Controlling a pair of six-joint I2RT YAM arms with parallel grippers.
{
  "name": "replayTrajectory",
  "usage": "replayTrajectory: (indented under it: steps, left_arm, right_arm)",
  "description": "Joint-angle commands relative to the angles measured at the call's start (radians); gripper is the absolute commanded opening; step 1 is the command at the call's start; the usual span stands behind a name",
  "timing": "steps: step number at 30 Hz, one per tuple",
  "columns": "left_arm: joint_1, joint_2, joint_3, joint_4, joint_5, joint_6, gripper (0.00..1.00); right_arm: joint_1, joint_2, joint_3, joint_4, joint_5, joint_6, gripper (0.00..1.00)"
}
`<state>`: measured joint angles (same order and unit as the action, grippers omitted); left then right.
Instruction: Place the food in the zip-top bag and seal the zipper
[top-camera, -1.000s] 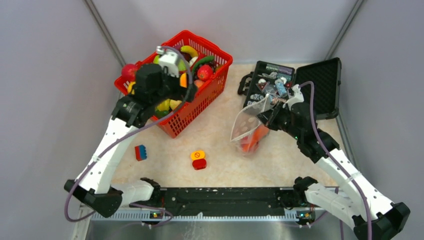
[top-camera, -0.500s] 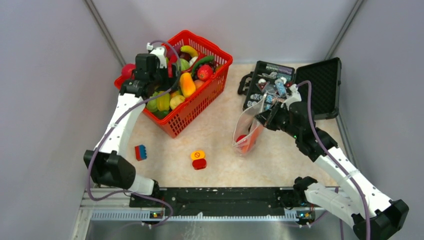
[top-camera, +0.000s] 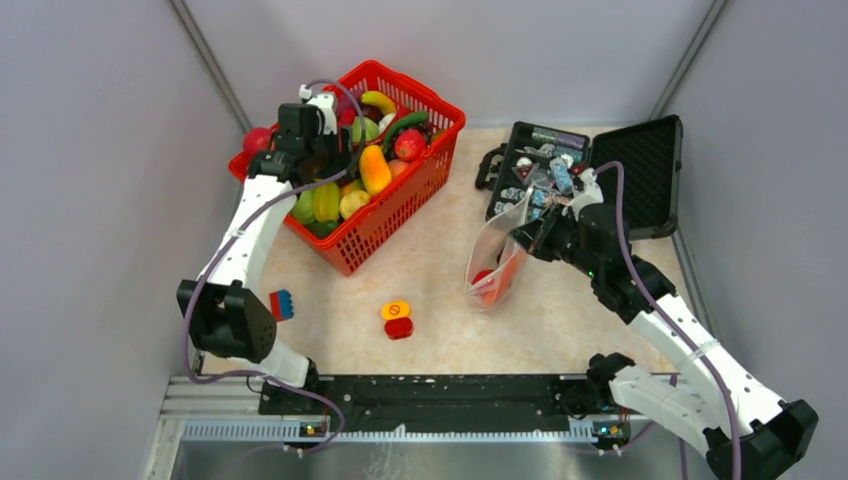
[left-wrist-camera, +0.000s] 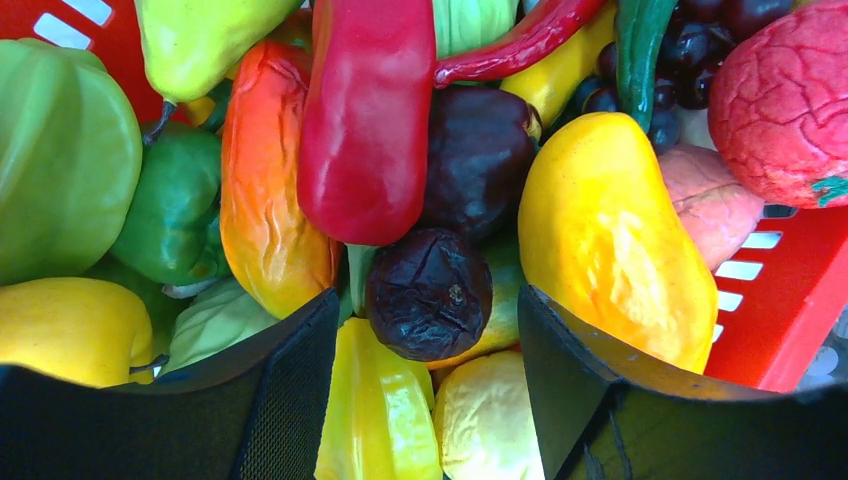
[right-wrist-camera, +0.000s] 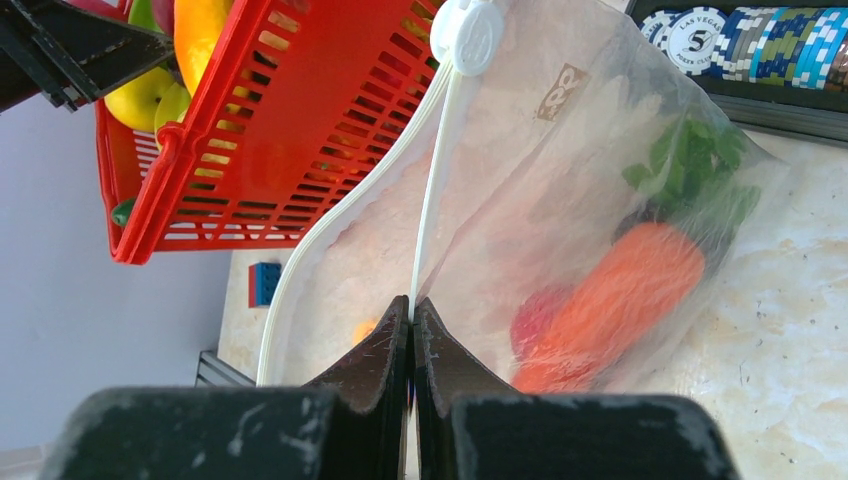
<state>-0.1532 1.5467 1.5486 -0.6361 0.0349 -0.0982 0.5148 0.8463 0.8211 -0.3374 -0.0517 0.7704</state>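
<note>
Now mid-pick: left gripper (left-wrist-camera: 430, 350), half-open and empty, straddles a dark purple fruit (left-wrist-camera: 428, 292) in the 11 o'clock basket (top-camera: 385, 230), and likely needs to close next; right gripper (right-wrist-camera: 412, 305) pinches the zip-top bag (right-wrist-camera: 560, 180) rim.

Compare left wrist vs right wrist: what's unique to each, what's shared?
Left wrist only: a dark purple fruit between the fingers of the open left gripper, with a red pepper and a yellow mango beside it. Right wrist only: right gripper shut on the zipper of the zip-top bag, carrot inside; poker chips; blue brick. Both: the red basket holding food.
</note>
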Motion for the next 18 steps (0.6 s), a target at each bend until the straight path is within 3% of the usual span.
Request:
replayTrajectory:
  steps: [1, 9, 18]
  left_arm:
    - [0.004, 0.007, 0.006, 0.019, -0.019, 0.013, 0.66]
    - [0.004, 0.039, 0.009, 0.015, -0.022, 0.019, 0.59]
    - [0.004, 0.059, 0.007, -0.018, -0.008, 0.022, 0.58]
  right_arm:
    - [-0.002, -0.009, 0.033, 0.048, -0.014, 0.005, 0.00]
    - [-0.002, 0.002, 0.035, 0.056, -0.027, 0.006, 0.00]
    - [-0.002, 0.004, 0.033, 0.056, -0.025, 0.006, 0.00]
